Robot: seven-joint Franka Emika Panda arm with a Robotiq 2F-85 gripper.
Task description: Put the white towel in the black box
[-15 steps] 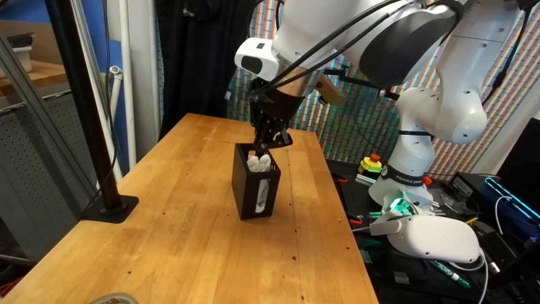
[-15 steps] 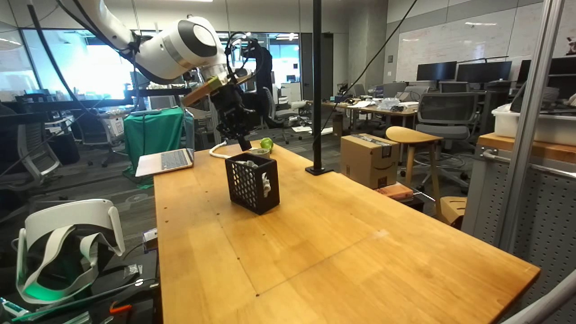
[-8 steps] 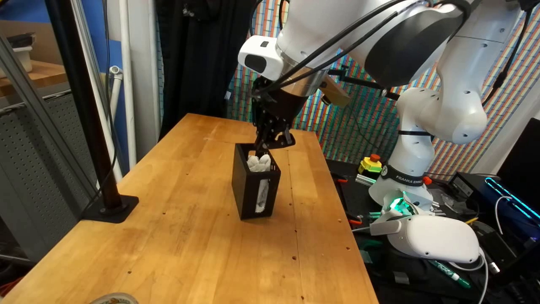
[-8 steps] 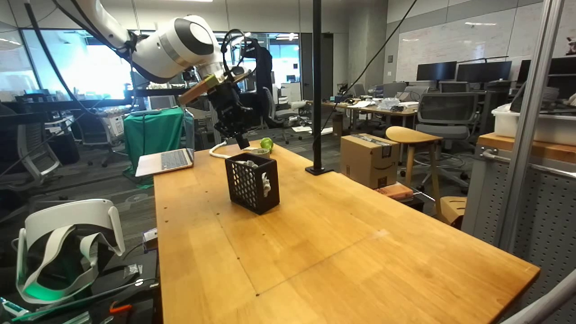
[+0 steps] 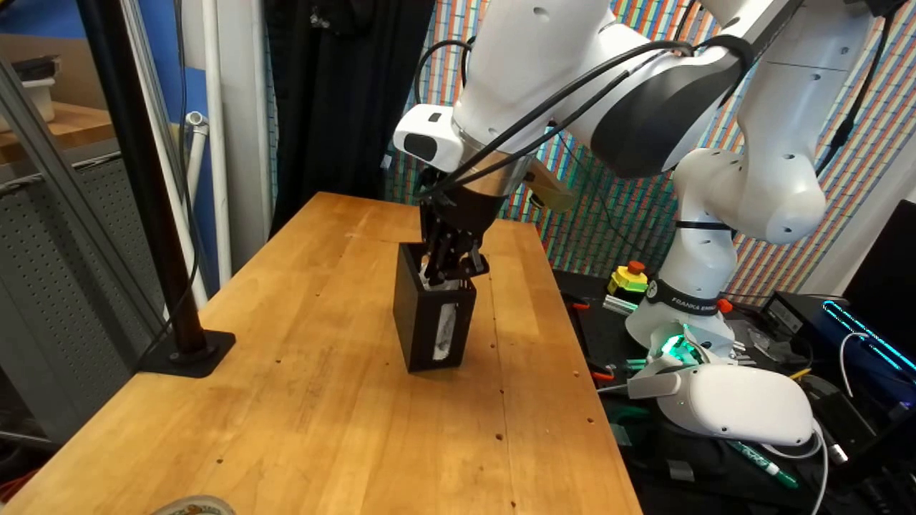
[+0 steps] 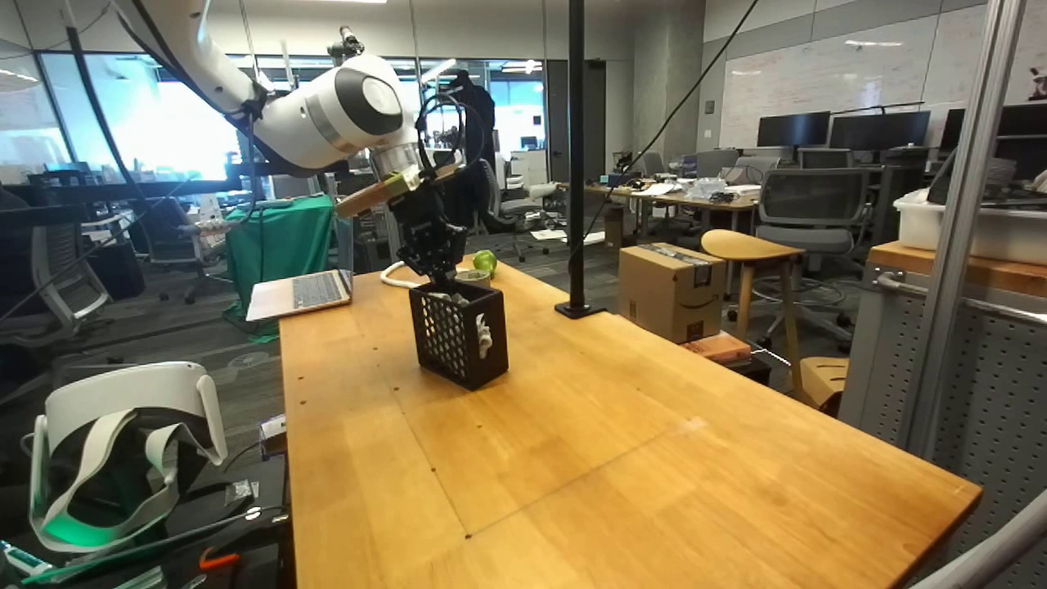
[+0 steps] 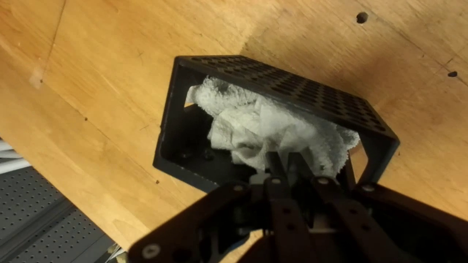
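Note:
The black box (image 5: 435, 322), with pierced side walls, stands upright on the wooden table in both exterior views (image 6: 458, 339). The crumpled white towel (image 7: 252, 126) lies inside it, mostly along one long wall, and shows through the end slot (image 5: 444, 331). My gripper (image 7: 284, 155) points down into the box's open top, its fingertips against or just above the towel. The two fingers are close together with a narrow gap. Whether cloth is pinched between them is not clear. In both exterior views the fingertips are hidden (image 6: 442, 278) at the box's mouth.
A bowl (image 6: 473, 276) and a green round object (image 6: 485, 262) stand beyond the box at the table's far end. A laptop (image 6: 303, 294) lies by the table's edge. A black post (image 6: 577, 164) rises from the opposite edge.
My gripper first rises slightly, then comes down so its fingers now reach into the box's mouth at the towel. The box has not moved.

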